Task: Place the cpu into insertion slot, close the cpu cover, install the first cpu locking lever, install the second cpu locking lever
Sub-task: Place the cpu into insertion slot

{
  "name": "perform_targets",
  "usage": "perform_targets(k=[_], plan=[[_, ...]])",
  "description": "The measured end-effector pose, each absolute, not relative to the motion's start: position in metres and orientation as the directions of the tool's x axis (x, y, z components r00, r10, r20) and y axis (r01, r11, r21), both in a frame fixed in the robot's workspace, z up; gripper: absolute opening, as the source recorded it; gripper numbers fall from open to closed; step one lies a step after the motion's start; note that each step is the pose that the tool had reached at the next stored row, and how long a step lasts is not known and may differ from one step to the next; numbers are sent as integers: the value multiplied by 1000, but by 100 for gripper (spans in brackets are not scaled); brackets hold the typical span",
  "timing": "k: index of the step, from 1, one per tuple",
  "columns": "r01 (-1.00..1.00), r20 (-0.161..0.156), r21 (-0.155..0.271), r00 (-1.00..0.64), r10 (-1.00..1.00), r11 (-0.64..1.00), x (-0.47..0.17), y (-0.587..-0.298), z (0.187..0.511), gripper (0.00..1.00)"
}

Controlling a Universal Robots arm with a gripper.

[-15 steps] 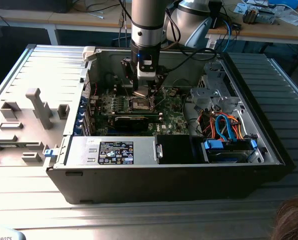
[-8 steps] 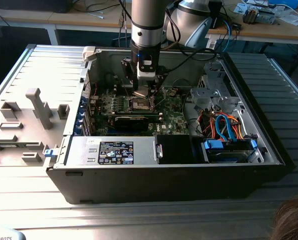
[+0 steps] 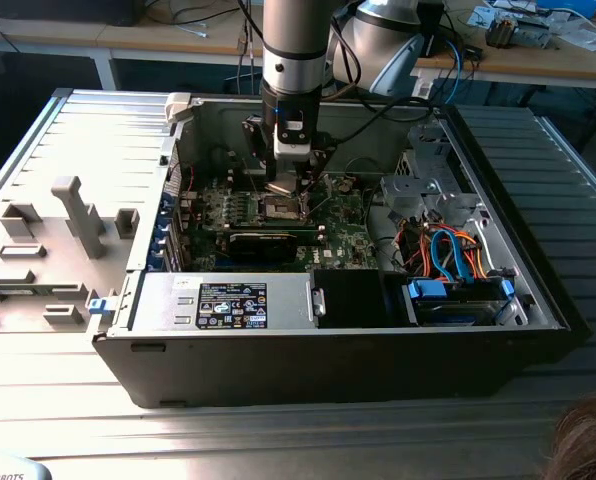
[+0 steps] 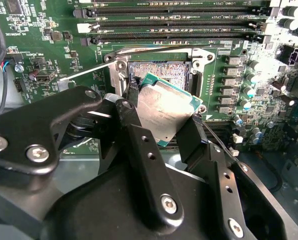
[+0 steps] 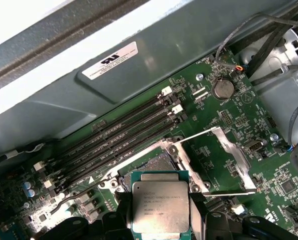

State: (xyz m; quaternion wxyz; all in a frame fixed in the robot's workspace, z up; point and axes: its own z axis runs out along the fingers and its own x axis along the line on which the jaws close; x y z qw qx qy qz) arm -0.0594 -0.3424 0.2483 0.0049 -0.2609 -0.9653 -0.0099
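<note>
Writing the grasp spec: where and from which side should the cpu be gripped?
Pinch two opposite edges of the cpu, coming from above its metal top. It is a thin flat square, so only the edges offer a hold, and the underside stays free to meet the insertion slot. The end effector holds it that way now, its fingers on both edges.

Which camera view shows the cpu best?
The first wrist view: the cpu faces the camera with its whole metal top in sight. In the second wrist view it is tilted, and the fingers cover its edges. In the exterior view it is too small to tell below the gripper.
</note>
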Motion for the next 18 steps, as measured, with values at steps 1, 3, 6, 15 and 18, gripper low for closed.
perform_targets(k=[1,3,6,15,18], plan=[[505,15,17,-863,505,863,-59,-342,248,55],[506,15,17,-863,506,862,-59,-342,248,55],[508,15,17,-861,508,861,-59,-342,248,55],[514,14,16,-858,513,858,-59,-342,248,55],[515,14,16,-857,514,857,-59,-342,248,55]])
